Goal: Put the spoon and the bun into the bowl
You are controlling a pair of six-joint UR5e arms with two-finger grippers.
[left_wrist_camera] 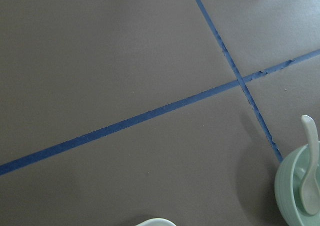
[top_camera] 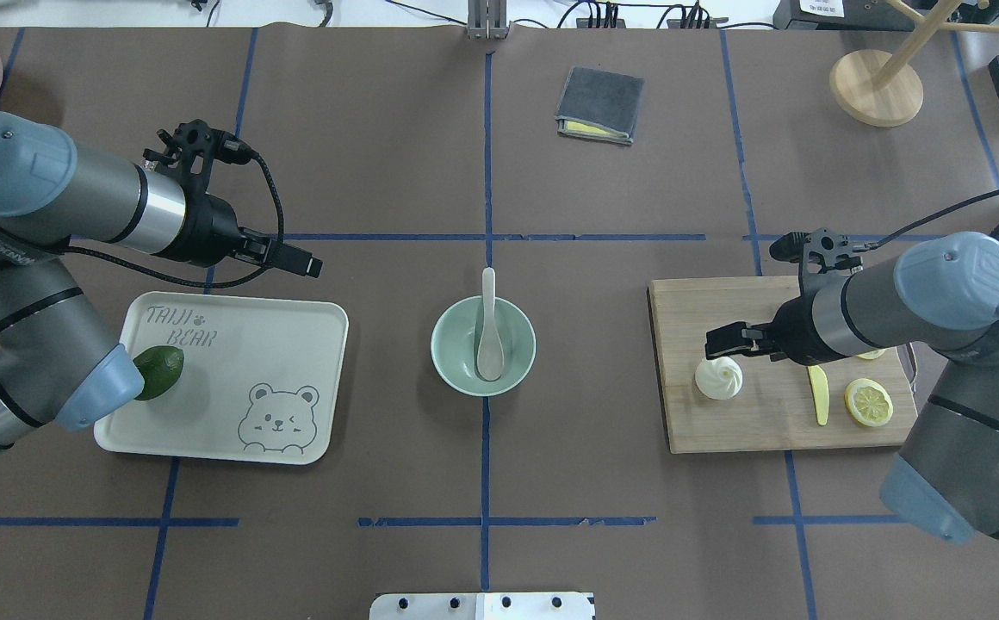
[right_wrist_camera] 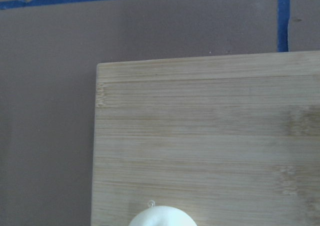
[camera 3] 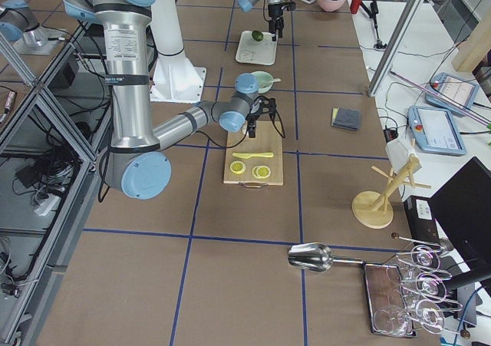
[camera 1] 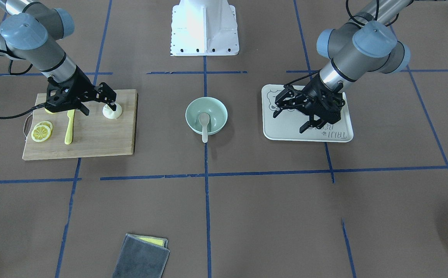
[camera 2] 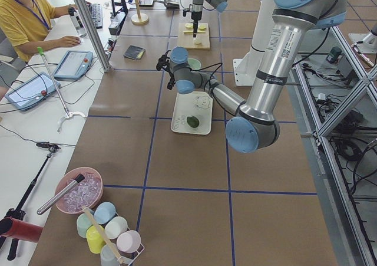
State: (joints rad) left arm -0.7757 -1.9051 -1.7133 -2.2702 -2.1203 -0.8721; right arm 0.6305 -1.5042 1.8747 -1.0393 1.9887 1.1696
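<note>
The pale beige spoon (top_camera: 489, 331) lies in the mint-green bowl (top_camera: 452, 366) at the table's centre, its handle over the far rim. Both also show in the front view, the spoon (camera 1: 204, 124) and the bowl (camera 1: 193, 110). The white pleated bun (top_camera: 718, 378) sits on the wooden cutting board (top_camera: 749, 426). My right gripper (top_camera: 713, 346) hovers open just above and beside the bun (camera 1: 112, 111). The right wrist view shows only the bun's top (right_wrist_camera: 160, 217) at its lower edge. My left gripper (camera 1: 290, 120) is open and empty over the white tray (top_camera: 232, 344).
A yellow knife (top_camera: 819, 394) and lemon slices (top_camera: 868, 401) lie on the board to the right of my right gripper. A green fruit (top_camera: 159, 372) sits on the tray. A folded grey cloth (top_camera: 600, 103) and a wooden stand (top_camera: 877, 86) are at the far side.
</note>
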